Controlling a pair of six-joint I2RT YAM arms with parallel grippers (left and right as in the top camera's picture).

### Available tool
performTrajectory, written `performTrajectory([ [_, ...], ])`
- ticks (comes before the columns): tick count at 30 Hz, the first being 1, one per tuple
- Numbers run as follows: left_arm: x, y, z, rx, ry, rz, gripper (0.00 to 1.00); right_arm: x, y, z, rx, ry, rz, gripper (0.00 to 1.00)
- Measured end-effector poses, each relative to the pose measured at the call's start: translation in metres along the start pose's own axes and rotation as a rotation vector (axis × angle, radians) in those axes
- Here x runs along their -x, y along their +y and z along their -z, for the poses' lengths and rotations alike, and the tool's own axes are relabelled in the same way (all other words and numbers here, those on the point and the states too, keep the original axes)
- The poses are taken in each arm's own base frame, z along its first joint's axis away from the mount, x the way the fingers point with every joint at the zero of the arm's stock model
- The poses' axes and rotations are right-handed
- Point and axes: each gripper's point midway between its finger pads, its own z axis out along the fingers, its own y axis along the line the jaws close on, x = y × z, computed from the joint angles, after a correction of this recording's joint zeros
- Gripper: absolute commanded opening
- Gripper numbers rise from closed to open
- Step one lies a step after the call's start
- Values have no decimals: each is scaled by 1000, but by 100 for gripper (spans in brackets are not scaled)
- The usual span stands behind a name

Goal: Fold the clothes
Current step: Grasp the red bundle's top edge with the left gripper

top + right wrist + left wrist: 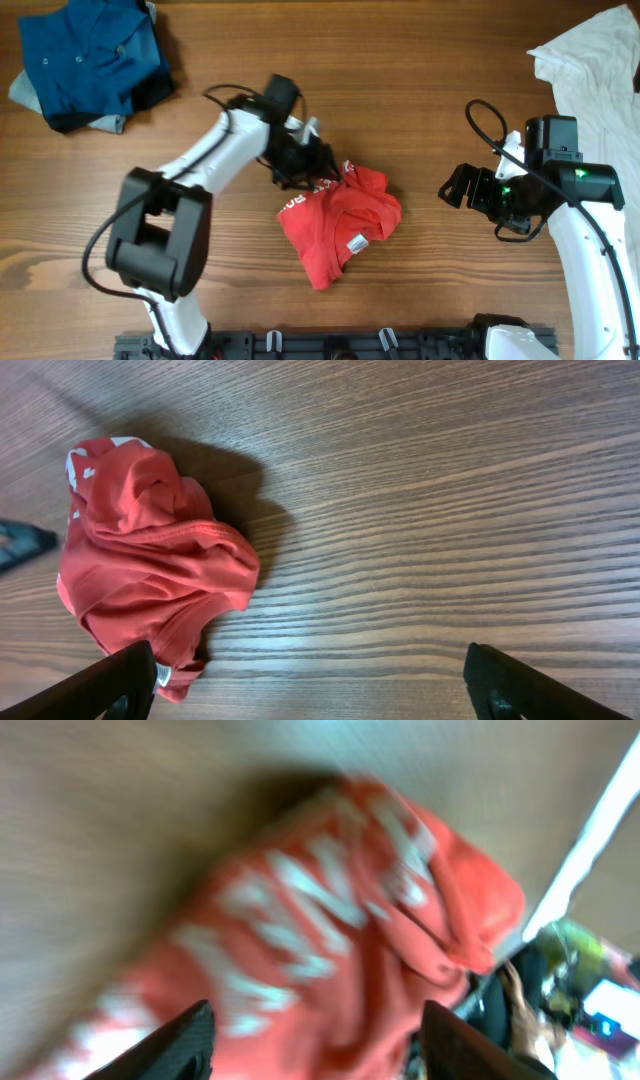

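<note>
The clothes, a red T-shirt [340, 215], lie crumpled in a heap at the middle of the wooden table, with the pale neck label [356, 243] showing near the front. My left gripper [305, 165] is at the heap's upper left edge. The left wrist view is blurred: the shirt [330, 920] and its white lettering fill only part of it, and the left gripper [325, 1045] has its jaws wide apart over the cloth. My right gripper [450, 187] hovers open to the right of the shirt, apart from it. The right wrist view has the shirt [150, 560] at the left and the right gripper [320, 685] over bare wood.
Dark blue garments [90, 60] lie piled at the back left corner. A large white garment [590, 60] is spread at the back right, just behind the right arm. A black rail [330, 345] runs along the table's front edge.
</note>
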Motion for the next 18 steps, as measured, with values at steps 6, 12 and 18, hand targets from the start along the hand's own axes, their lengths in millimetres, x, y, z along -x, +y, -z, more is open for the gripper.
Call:
performTrajectory([
  [6, 32, 64, 50, 69, -126, -26, 78, 0, 0, 0, 0, 0, 7, 99],
  [12, 23, 63, 47, 84, -84, -204, 79, 0, 0, 0, 0, 0, 7, 99],
  [18, -5, 52, 17, 61, 14, -323, 77, -1, 0, 0, 0, 2, 6, 99],
])
